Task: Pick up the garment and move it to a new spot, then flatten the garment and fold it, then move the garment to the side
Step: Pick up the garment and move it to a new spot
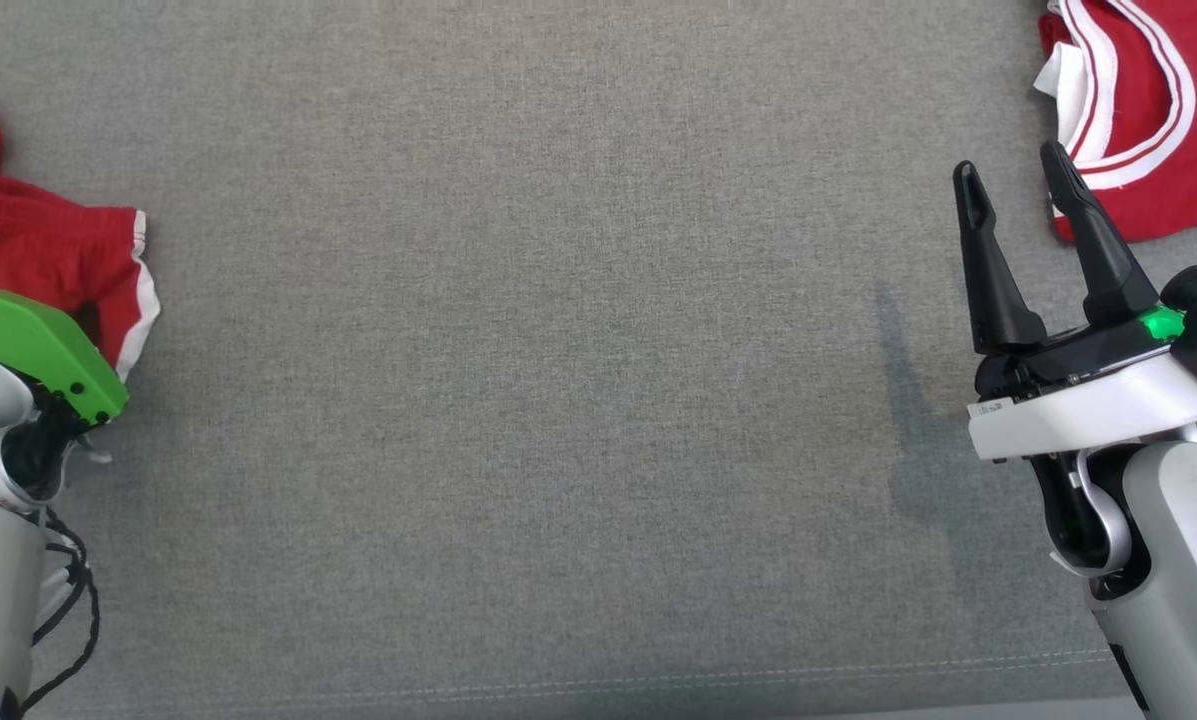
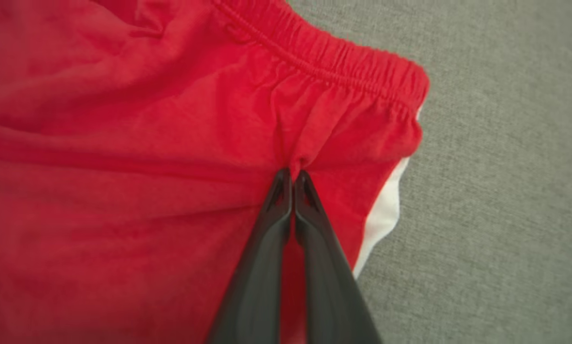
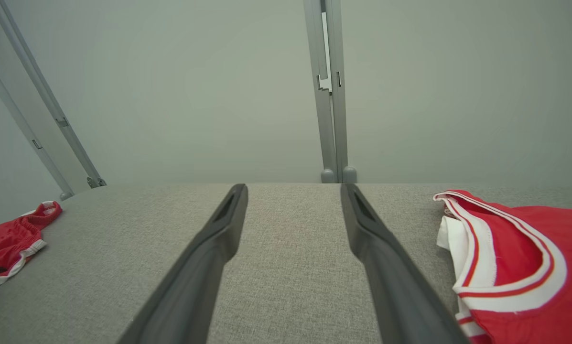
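left claw (image 2: 293, 173) pinches red garment (image 2: 123, 143) (shorts, seemingly).

I had a broad stretch of grey cloth surface (image 1: 558, 350) open across the middle, wide enough for either arm to sweep through. At my left edge the red shorts (image 1: 48, 250) lay bunched, and the left gripper (image 2: 293, 174) was pinched on a fold of them just below the waistband, so that side was taken. In the far right corner the red jersey (image 1: 1138, 110) lay close beside the right gripper (image 1: 1010, 162), whose jaws stood apart. Beyond the far edge, 2 upright grey posts (image 3: 331, 95) and slanted struts (image 3: 47, 110) stood against the wall.
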Controlling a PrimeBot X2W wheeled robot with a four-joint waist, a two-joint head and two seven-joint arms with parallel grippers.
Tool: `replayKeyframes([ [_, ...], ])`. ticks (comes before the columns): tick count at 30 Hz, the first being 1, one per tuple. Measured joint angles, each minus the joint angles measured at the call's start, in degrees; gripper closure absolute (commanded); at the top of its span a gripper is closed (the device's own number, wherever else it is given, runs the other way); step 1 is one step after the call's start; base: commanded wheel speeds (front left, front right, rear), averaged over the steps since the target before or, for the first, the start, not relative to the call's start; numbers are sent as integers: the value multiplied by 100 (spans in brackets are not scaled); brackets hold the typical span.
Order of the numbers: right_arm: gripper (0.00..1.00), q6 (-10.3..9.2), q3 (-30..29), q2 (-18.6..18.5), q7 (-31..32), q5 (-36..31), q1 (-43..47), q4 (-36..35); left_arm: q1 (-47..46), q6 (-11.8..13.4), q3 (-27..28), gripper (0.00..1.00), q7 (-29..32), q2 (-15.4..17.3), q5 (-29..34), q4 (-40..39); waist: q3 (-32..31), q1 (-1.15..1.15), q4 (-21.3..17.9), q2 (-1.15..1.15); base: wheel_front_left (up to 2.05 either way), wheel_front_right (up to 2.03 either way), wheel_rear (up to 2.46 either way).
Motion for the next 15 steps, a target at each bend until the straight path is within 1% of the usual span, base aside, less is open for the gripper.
replayKeyframes([
  [4,0,27,1,87,-27,1,-2,114,1,-210,-142,100,-219,-153,83,-12,-167,0,1,0,0,0,0],
  [10,0,54,2,148,-76,11,-1,326,-2,-495,-364,100,-546,-167,358,-165,-510,0,0,0,0,0,0],
  [15,0,98,18,258,-86,56,35,465,-2,-727,-558,100,-759,-244,455,-339,-851,0,-33,0,0,0,0],
])
